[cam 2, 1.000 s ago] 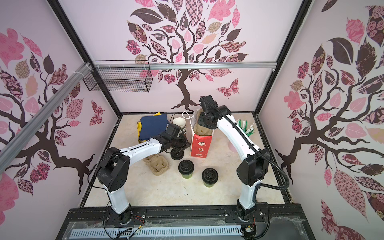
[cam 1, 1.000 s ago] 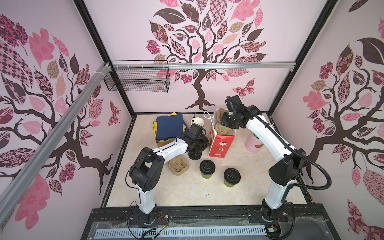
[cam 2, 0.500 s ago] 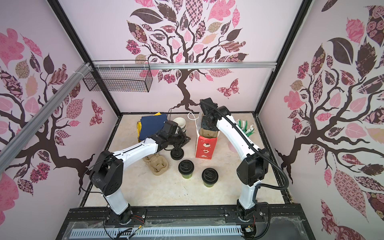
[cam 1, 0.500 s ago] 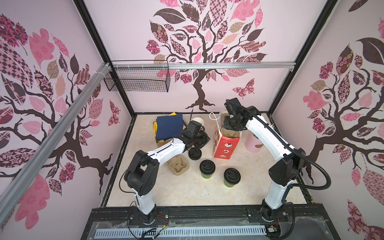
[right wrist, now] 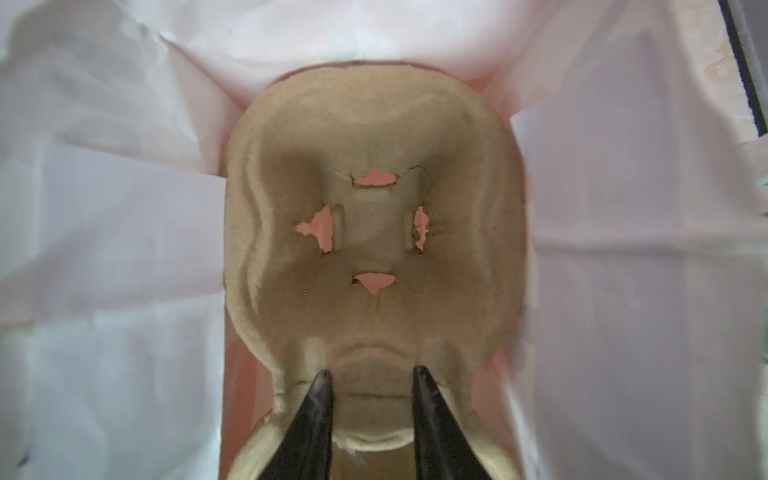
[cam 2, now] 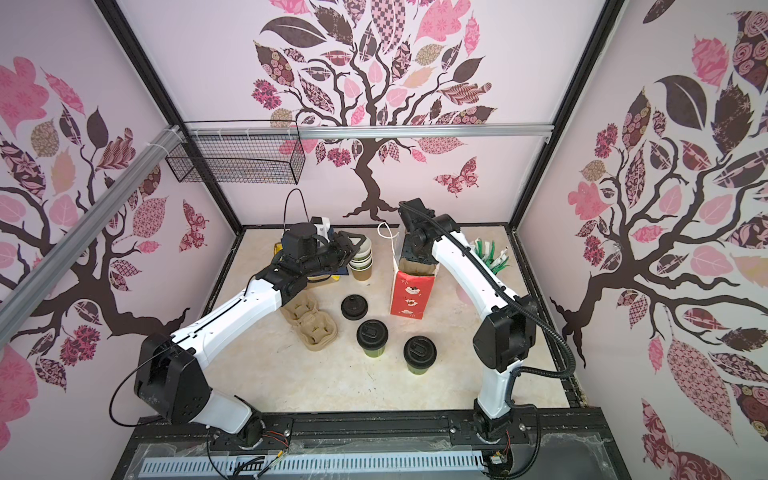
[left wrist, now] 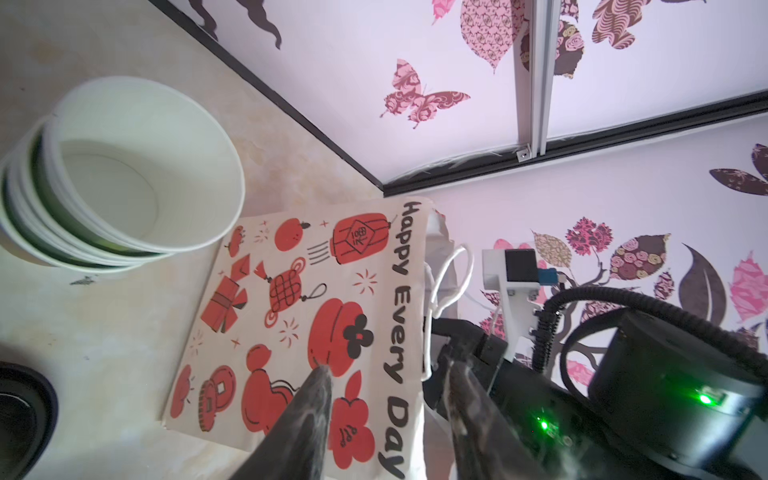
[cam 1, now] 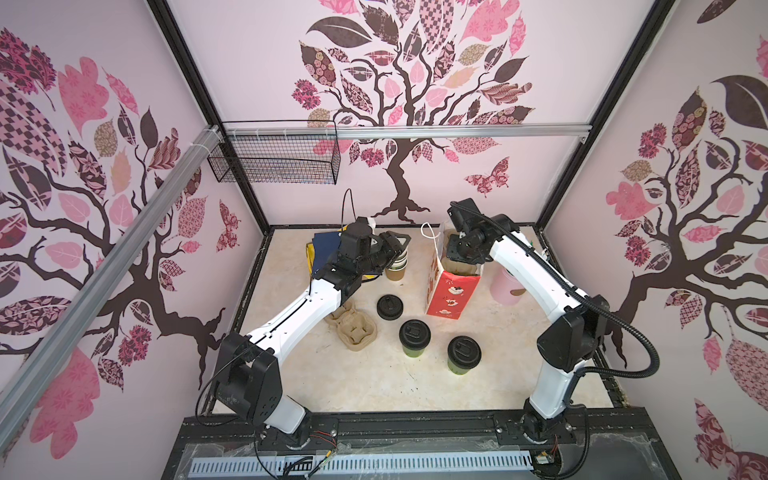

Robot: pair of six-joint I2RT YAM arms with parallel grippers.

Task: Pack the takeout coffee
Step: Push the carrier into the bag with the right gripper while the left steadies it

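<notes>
right gripper down inside red bag, clenched on centre rib of pulp cup carrier. left gripper released, empty, beside bag's printed face. green cup and second green cup, both lidded, stood upright on bench in front of bag, not yet packed. step judged: seating carrier. recommended: lower it level to bag floor, clear of side walls, release only once flat.

We find a tray in the bag. Before the bag stand a lidded cup and a second lidded cup. Left of it lie a lid, a second tray and stacked cups.
</notes>
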